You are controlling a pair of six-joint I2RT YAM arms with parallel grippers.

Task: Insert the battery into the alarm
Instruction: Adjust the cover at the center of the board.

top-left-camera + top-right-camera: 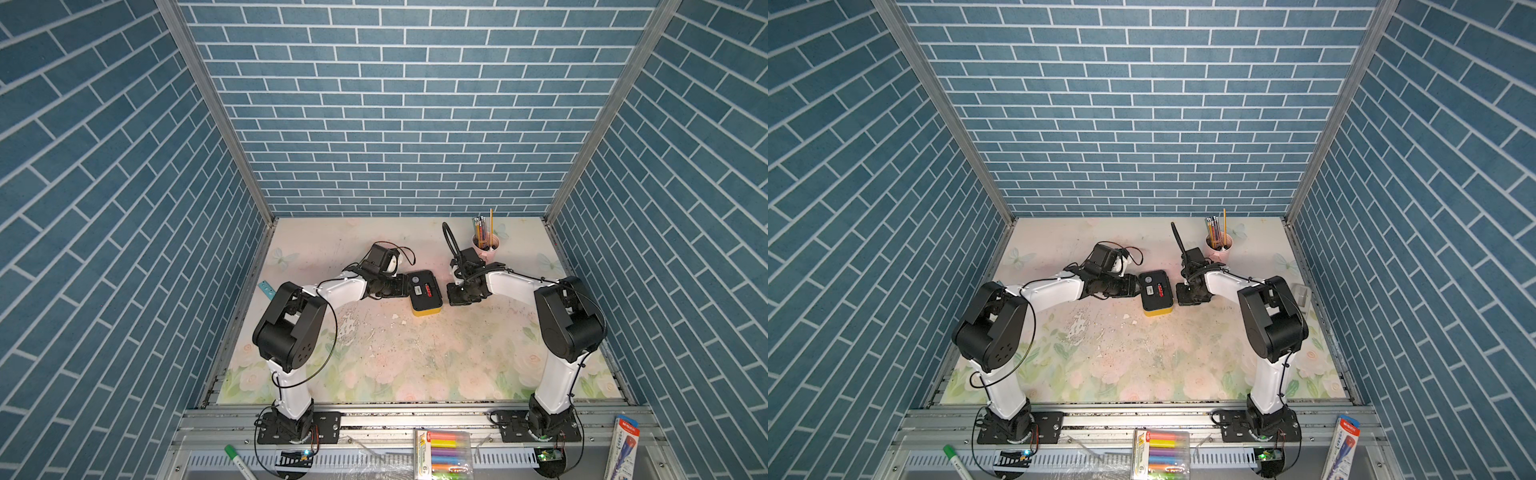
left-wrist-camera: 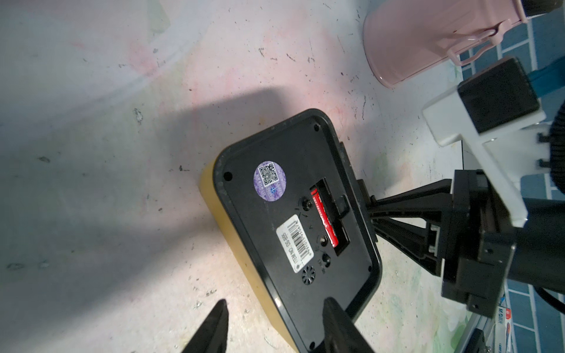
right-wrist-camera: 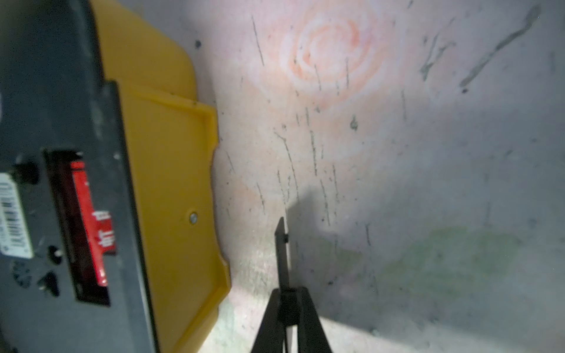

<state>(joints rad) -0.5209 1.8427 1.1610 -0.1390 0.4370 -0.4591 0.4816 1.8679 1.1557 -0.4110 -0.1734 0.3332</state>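
1. Battery (image 2: 324, 220): red; judged rigid, light, slippery. Lies lengthwise in the alarm's (image 2: 244, 214) open back compartment. Would roll; best pinched mid-barrel.
2. The alarm: face-down on counter (image 2: 91, 152), black panel up.
3. Left end effector (image 2: 275, 302): jaws partly apart astride alarm's end, no grip evident.
4. Right end effector (image 3: 289, 293): pinched closed on thin black plate (image 3: 282, 253), beside alarm.
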